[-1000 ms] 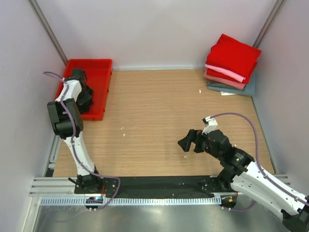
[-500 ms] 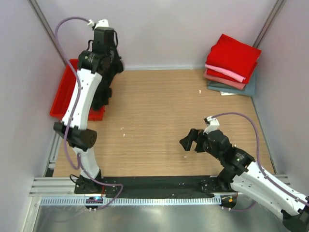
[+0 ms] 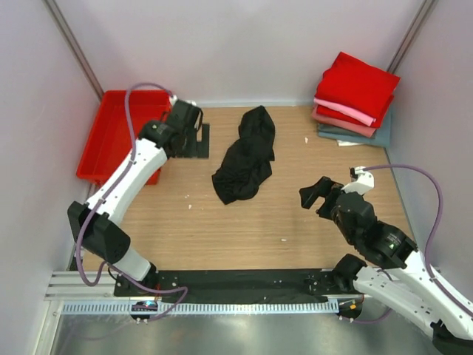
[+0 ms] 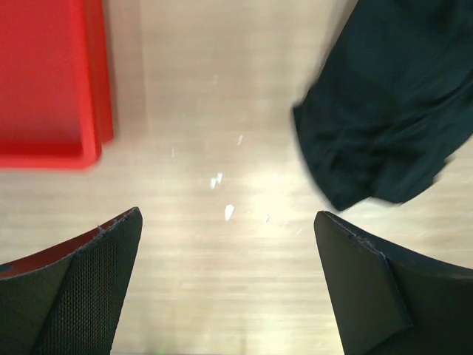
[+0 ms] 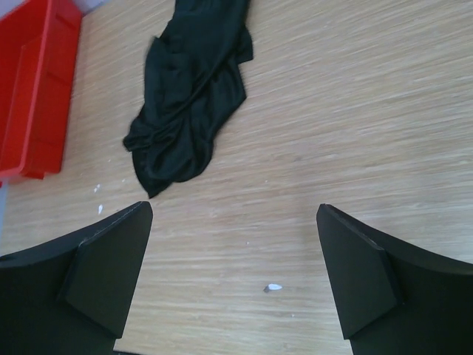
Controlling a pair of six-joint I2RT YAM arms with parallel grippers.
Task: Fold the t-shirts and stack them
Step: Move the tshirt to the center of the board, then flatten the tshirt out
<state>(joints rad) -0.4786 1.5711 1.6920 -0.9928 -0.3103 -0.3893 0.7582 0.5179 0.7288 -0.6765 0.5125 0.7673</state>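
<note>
A crumpled black t-shirt (image 3: 245, 155) lies loose on the wooden table (image 3: 222, 222), back of centre. It also shows in the left wrist view as the black t-shirt (image 4: 384, 111) at upper right, and in the right wrist view as the black t-shirt (image 5: 188, 111) at upper left. My left gripper (image 3: 198, 140) hangs just left of it, open and holding nothing, apart from the cloth (image 4: 228, 217). My right gripper (image 3: 316, 194) is open and empty over bare wood to the shirt's right (image 5: 235, 209). A stack of folded t-shirts (image 3: 356, 92), red on top, sits at the back right corner.
A red plastic tray (image 3: 111, 140) stands at the back left against the wall; it shows as the red tray (image 4: 44, 81) and the red tray (image 5: 33, 96) in the wrist views. Walls close in the left, back and right sides. Small white specks dot the wood.
My left arm came out of the tray, swung right and up, and its gripper opened; the black t-shirt now lies on the table. The right gripper moved slightly right and away.
</note>
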